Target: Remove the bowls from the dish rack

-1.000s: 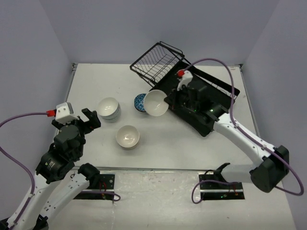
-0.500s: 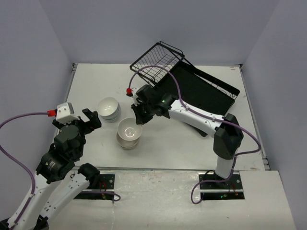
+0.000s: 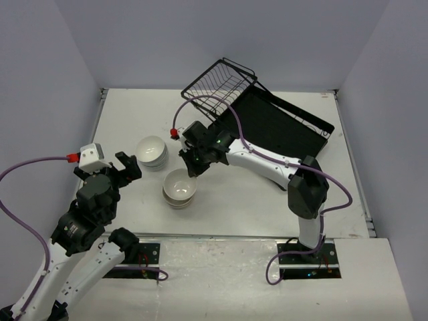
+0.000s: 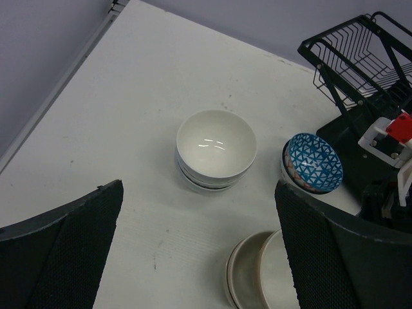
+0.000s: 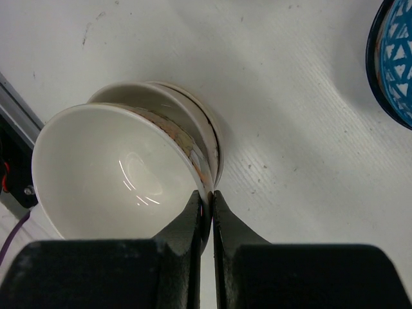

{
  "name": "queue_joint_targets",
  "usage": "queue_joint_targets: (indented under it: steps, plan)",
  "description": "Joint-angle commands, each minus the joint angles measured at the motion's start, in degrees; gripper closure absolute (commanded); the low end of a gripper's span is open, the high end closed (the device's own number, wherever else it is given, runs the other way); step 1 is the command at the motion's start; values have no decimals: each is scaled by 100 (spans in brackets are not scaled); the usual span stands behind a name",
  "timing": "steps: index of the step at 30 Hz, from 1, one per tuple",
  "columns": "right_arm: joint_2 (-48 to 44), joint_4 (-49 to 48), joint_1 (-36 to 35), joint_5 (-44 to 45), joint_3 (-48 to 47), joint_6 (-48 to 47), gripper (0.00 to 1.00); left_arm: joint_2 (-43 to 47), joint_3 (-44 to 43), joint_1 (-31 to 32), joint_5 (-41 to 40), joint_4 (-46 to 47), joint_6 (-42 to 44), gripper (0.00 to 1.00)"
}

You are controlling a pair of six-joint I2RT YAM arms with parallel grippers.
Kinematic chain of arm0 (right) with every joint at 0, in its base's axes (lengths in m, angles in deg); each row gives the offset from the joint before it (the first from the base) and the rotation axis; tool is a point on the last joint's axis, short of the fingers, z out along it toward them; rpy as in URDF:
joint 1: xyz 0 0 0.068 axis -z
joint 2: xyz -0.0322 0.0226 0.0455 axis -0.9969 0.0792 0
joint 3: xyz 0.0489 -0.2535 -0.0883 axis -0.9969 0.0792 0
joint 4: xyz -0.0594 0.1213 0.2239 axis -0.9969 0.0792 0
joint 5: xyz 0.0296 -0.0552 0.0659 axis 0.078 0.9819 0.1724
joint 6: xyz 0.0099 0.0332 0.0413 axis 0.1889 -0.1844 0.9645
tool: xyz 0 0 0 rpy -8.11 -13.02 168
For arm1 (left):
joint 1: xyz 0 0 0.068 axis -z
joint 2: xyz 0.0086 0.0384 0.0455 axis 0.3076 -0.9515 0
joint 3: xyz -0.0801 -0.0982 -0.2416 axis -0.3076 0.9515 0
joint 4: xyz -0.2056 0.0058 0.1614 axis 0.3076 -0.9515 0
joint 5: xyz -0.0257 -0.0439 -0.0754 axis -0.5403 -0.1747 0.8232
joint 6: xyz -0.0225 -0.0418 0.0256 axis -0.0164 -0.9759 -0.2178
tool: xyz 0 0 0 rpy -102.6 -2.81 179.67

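Note:
My right gripper (image 5: 206,201) (image 3: 192,168) is shut on the rim of a cream bowl (image 5: 119,170) (image 3: 178,182) and holds it tilted in a cream stack (image 5: 207,132) (image 4: 248,278) at the table's middle. A stack of white bowls (image 3: 152,150) (image 4: 215,148) stands to the left. A blue-patterned bowl (image 4: 313,162) (image 5: 393,61) sits by the dish rack. The dish rack (image 3: 281,127) lies at the back right, its wire basket (image 3: 219,85) tilted at the far end. My left gripper (image 4: 199,257) (image 3: 127,166) is open and empty at the near left.
The right arm (image 3: 261,157) stretches from the near right across the rack's front corner to the middle. A purple cable (image 3: 221,114) loops over the rack. Table edges run along the left (image 4: 58,96) and back.
My right gripper carried a cream bowl from the rack's front edge leftward and down into the cream stack. The left arm has not moved.

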Motion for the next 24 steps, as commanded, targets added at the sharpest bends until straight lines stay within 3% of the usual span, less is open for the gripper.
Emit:
queue_joint_targets:
  steps: [1, 16, 20, 24]
  plan:
    - [-15, -223, -91, -269, -265, 38, 100, -20, 0, -54, 4, 177, 127, 0]
    - [64, -567, -117, -313, -221, 231, 91, -73, 9, -257, 215, 256, 188, 0]
    - [46, -514, -117, -278, -186, 205, 80, -64, 27, -257, 232, 265, 197, 0]
    - [-50, -505, -135, -252, -116, 196, 54, -64, 18, -257, 223, 273, 206, 0]
